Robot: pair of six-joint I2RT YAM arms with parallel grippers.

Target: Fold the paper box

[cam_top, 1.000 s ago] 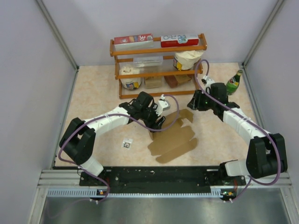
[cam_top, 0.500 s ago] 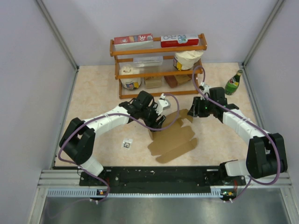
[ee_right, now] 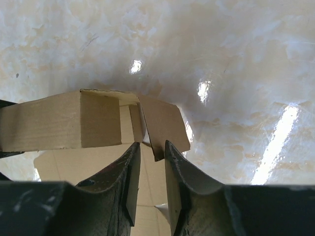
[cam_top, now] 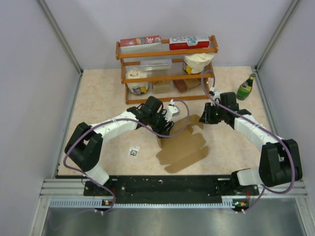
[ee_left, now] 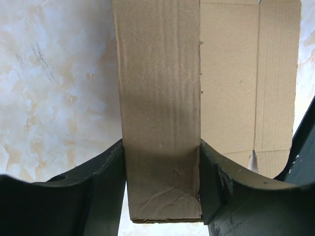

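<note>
The paper box (cam_top: pixel 184 147) sits around the middle of the table (cam_top: pixel 103 103), a little nearer its near edge than its far one. It is only partly formed. Most of the brown sheet lies flat on the tabletop, while a narrow panel on the side toward the table's left edge is raised, and a flap at the end toward the far edge is lifted.

The left gripper (cam_top: pixel 165 127) is at that raised panel. In the left wrist view the cardboard strip (ee_left: pixel 160 98) runs straight up between the two dark fingers (ee_left: pixel 106 182), and each finger presses against one of its long edges, so the left gripper (ee_left: pixel 161 167) is clamped on the box panel.

The right gripper (cam_top: pixel 203 118) is at the lifted flap, toward the far right of the box. In the right wrist view its fingers (ee_right: pixel 128 172) are drawn close with only a slim gap between them. The lower corner of a folded flap of the box (ee_right: pixel 162 130) dips into that gap — whether the pads actually pinch it, I cannot tell.

A wooden shelf (cam_top: pixel 167 50) holding cartons and tubs stands along the far edge. A green bottle (cam_top: pixel 246 87) stands near the far right corner. A small black-and-white tag (cam_top: pixel 134 151) lies on the table, apart from the box on its left-edge side.
</note>
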